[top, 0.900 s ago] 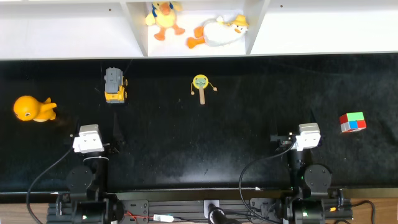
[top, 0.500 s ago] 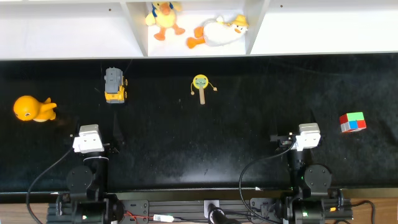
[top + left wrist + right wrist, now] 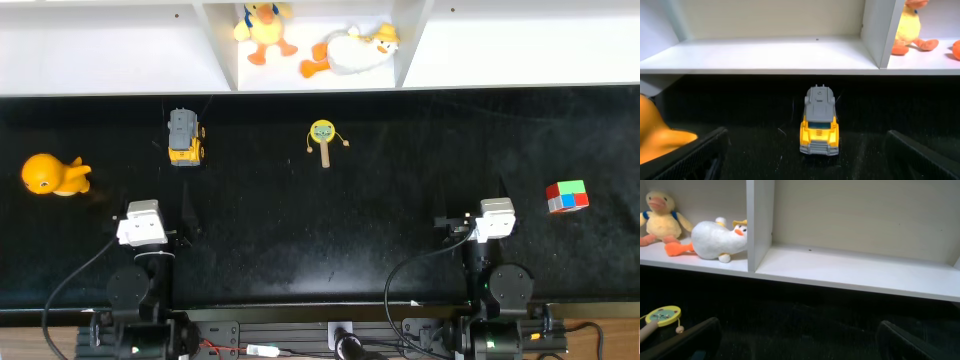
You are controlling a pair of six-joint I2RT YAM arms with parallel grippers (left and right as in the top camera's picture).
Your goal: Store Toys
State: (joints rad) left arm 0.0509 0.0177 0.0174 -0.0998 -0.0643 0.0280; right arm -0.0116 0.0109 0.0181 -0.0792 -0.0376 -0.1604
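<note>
**Four toys on the mat, two plush ducks on the shelf, both grippers spread**

The toy truck [image 3: 185, 137] stands on the black mat [image 3: 400, 230] at the left, its long axis running from the arms toward the shelf. Its yellow cab end faces the left arm and its grey end faces the shelf. The rattle drum [image 3: 323, 138] lies near the mat's middle. Its round head is toward the shelf, and its handle points back toward the arms, slightly tilted to the right. An orange duck toy [image 3: 55, 175] sits at the far left, its tapered end toward the truck. A coloured cube [image 3: 567, 196] rests at the far right, well apart from the others.

The white shelf [image 3: 120, 60] runs along the mat's far edge. Its middle compartment holds a yellow duck plush [image 3: 264, 28], sitting upright, and beside it a white duck plush [image 3: 350, 50], lying on its side.

The left gripper [image 3: 805, 160] is low over the mat, in line with the truck but apart from it, its fingers spread wide and grasping nothing. The right gripper [image 3: 800, 340] is likewise spread wide over bare mat and touches nothing.
</note>
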